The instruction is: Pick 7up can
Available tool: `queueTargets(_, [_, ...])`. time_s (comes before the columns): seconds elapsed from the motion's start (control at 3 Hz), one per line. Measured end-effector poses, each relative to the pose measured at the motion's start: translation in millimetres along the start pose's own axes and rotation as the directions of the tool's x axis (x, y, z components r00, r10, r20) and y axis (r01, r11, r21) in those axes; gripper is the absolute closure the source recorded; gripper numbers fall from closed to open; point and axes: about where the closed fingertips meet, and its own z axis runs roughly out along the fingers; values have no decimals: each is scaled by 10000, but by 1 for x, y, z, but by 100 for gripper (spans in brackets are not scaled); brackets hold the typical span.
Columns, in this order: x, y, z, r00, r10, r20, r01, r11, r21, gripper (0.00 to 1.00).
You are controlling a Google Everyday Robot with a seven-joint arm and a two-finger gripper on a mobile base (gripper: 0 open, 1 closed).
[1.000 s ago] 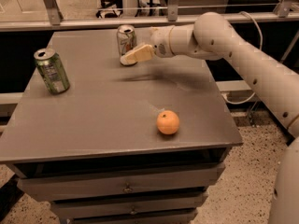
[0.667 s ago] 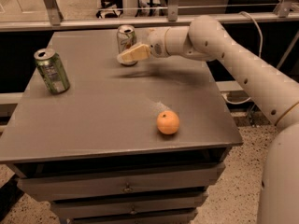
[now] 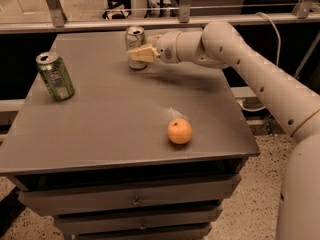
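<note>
The 7up can (image 3: pixel 134 40), pale silver-white with a silver top, stands upright at the back middle of the grey table (image 3: pixel 115 124). My gripper (image 3: pixel 144 48) reaches in from the right at can height. It is open, with its near pale finger (image 3: pixel 141 54) across the can's lower front and the far finger behind the can's right side. The can stands on the table and looks to sit between the fingers.
A darker green can (image 3: pixel 55 76) stands upright at the table's left side. An orange (image 3: pixel 179 131) lies near the front right. The table has drawers below its front edge. A rail and a cable run behind the table.
My gripper has moved left along the back of the table, from overlapping the 7up can's lower right to further across it. The can, green can and orange have not moved.
</note>
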Motion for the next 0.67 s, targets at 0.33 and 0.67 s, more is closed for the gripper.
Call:
queueTargets(0.33, [-5, 7, -6, 9996, 35, 275, -30, 9998, -192, 68])
queueTargets(0.67, [-17, 15, -25, 9976, -189, 668, 216, 9990, -397, 92])
